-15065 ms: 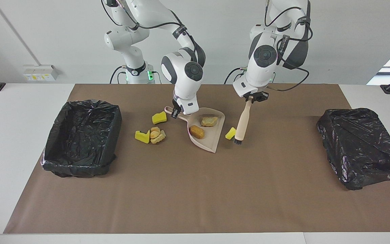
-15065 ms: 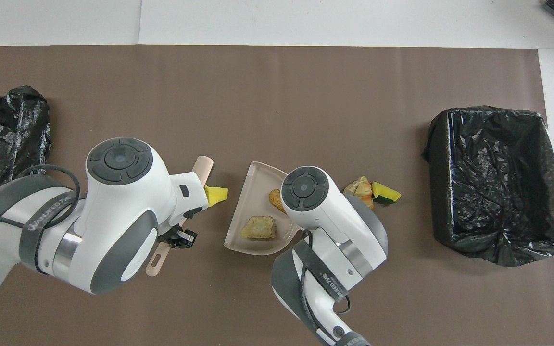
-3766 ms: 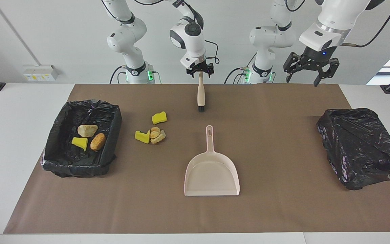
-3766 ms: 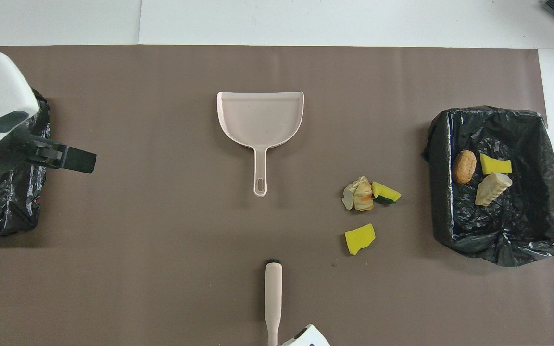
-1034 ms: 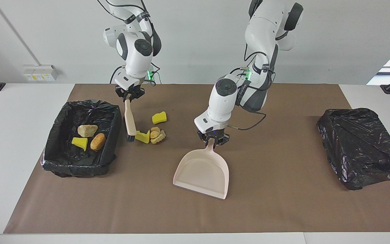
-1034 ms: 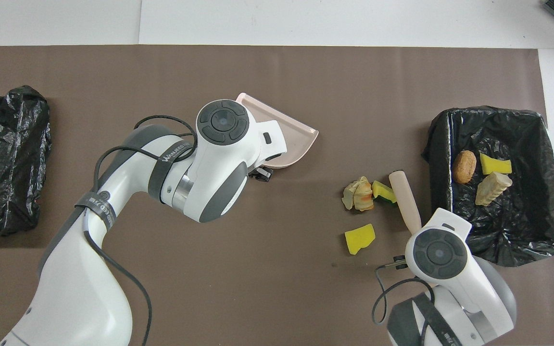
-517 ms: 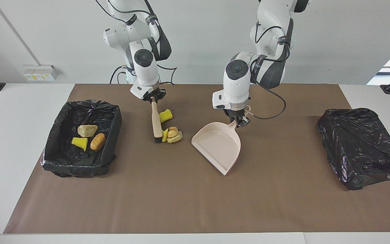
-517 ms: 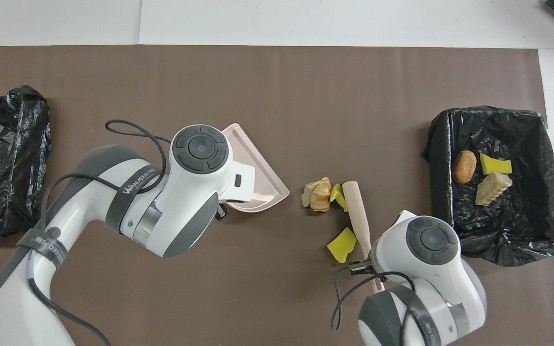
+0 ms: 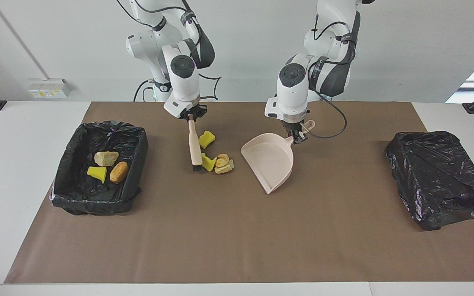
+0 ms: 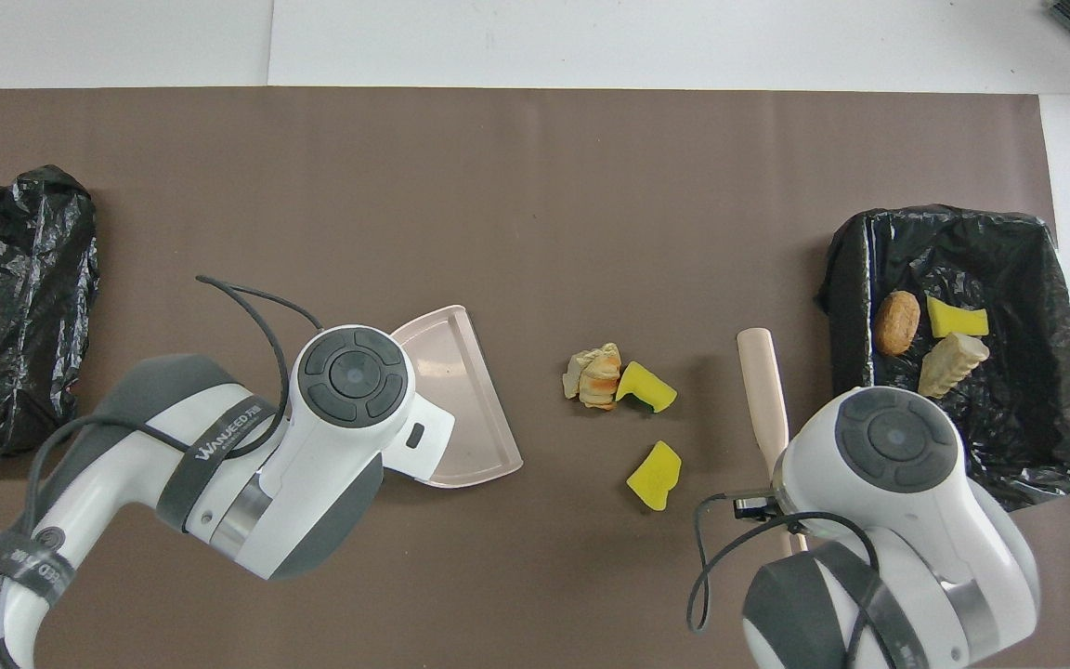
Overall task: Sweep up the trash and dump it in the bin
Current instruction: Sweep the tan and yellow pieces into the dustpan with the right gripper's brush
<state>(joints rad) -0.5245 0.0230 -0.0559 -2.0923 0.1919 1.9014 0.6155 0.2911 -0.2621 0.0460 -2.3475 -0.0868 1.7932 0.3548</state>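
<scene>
A: Nearest our bases, what are we holding, and why that way?

B: Our right pincer (image 9: 191, 116) is clamped on the handle end of the brush (image 9: 194, 144), which hangs bristles-down. Our left pincer (image 9: 298, 137) is closed on the handle of the dustpan (image 9: 270, 162), with the pan tipped and its open mouth turned toward the loose trash (image 9: 216, 160).

A: So the trash sits between the two tools?

B: Yes. One yellow chunk (image 9: 207, 139) lies nearest us. A little farther out, a yellow piece (image 9: 208, 162) touches the tan lumps (image 9: 223, 163). The brush is on the side of this pile toward our right arm's end of the table (image 9: 237, 246), and the dustpan is on the side toward our left arm's end. We judge that a stroke would push the pieces toward the pan's mouth.

A: Are the bristles down on the table?

B: We cannot tell. They hang just beside the yellow piece. We also cannot tell whether the pan's lip touches the table.

A: And the bin?

B: The bin (image 9: 97, 126) at our right arm's end already holds three pieces. The black bag (image 9: 438, 176) at the left arm's end lies crumpled.
</scene>
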